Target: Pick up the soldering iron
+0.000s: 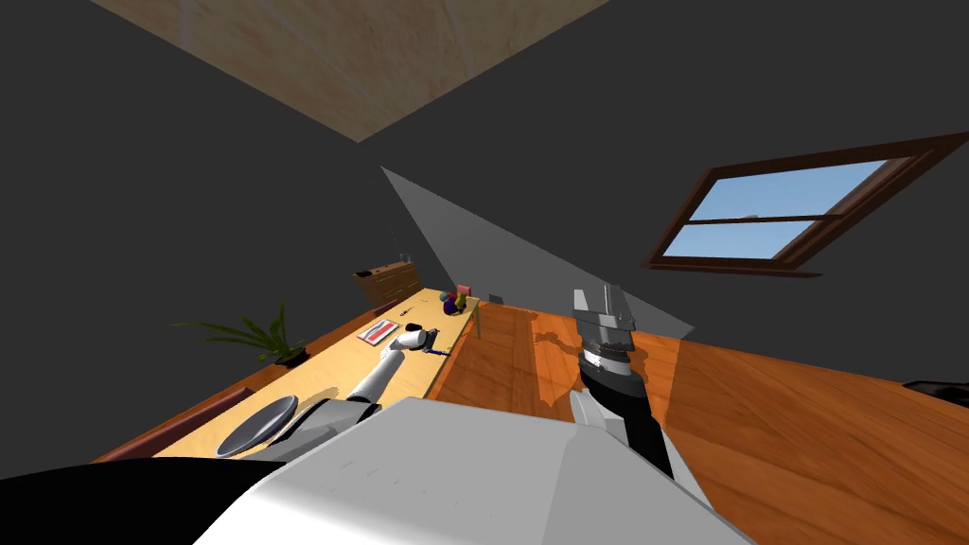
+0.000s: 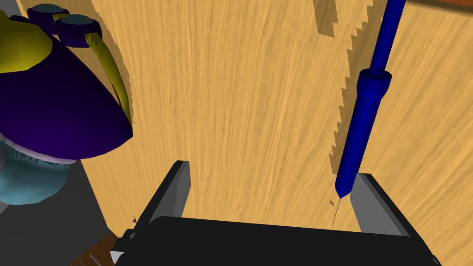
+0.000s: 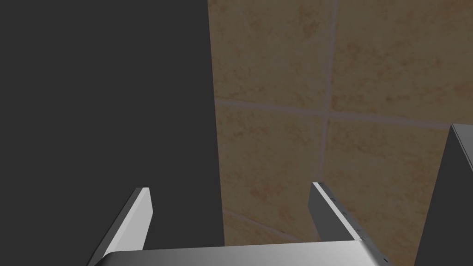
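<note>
**Left tool** (image 2: 273,170): mine, low over the wooden surface (image 2: 258,92). Fingers spread wide, pinching nothing, with bare wood between them.

**Soldering iron** (image 2: 366,115): blue, lying flat on the surface. Its thin needle tip sits just inside one finger (image 2: 369,203); I cannot tell whether they touch. The handle runs straight away from the tool.

**Purple and yellow object** (image 2: 60,106): teal at its base. It stands past the outer side of the other finger, well apart from the iron.

**Edges:** the surface ends just outside that same finger, beside the tool's body, with a grey area past it. In the head view another edge runs close by the iron, with the wooden floor (image 1: 757,426) beyond.

**Open room:** a broad strip of bare wood ahead of the tool, between the iron and the purple object.

**Also on the surface:** a red and white flat piece (image 1: 378,331) beside my left forearm, and a dark round dish (image 1: 257,426) nearer my body.

**Right tool** (image 3: 231,187): raised over the wooden floor, off the surface. Fingers spread, holding nothing.
</note>
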{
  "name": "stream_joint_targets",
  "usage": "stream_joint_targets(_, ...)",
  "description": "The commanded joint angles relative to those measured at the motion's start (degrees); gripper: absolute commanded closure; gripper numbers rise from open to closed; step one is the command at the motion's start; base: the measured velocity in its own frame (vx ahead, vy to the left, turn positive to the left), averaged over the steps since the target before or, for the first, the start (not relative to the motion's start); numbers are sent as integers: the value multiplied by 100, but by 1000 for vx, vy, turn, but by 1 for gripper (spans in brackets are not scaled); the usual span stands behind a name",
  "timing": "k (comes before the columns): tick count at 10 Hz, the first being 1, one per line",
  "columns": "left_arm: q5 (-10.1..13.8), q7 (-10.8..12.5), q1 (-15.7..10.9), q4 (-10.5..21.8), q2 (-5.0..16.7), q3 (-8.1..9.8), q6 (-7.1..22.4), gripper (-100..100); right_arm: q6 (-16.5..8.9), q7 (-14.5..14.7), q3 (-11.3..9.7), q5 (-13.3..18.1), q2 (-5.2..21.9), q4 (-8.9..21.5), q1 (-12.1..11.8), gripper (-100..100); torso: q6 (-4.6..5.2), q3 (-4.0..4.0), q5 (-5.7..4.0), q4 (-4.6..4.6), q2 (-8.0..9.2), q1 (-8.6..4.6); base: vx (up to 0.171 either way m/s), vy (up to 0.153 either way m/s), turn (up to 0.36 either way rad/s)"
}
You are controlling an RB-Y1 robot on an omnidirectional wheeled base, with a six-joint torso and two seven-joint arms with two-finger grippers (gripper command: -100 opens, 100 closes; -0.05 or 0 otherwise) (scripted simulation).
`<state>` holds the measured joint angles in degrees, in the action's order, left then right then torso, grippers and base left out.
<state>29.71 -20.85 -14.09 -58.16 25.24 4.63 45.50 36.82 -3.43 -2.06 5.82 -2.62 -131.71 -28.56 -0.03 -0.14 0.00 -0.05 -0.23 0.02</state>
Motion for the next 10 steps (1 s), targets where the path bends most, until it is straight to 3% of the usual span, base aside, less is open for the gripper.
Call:
stream_joint_targets(1, 13, -86, -71, 286, 24, 15, 109, -100, 0, 0, 0, 0, 0, 0, 0, 0, 0, 0, 0, 0, 0, 0, 61, 4, -1)
stream_joint_targets(2, 30, -206, -178, 449, 78, 52, 336, -100, 0, 0, 0, 0, 0, 0, 0, 0, -1, 0, 1, -1, 2, 0, 77, 7, 7)
stream_joint_targets(4, 30, -206, -178, 597, 78, 52, 336, -100, 0, 0, 0, 0, 0, 0, 0, 0, -1, -1, 1, -1, 0, 3, 45, 10, 1)
stream_joint_targets(6, 53, -434, -377, 1025, 170, 122, 701, -100, 0, 0, 0, 0, 0, 0, 0, 0, 0, 5, 0, 2, 8, 0, 65, 8, 6)
stream_joint_targets(10, 63, -538, -467, 1423, 211, 154, 951, -100, 0, 0, 0, 0, 0, 0, 0, 0, 0, 3, 0, 1, 5, 0, 55, 8, 2)
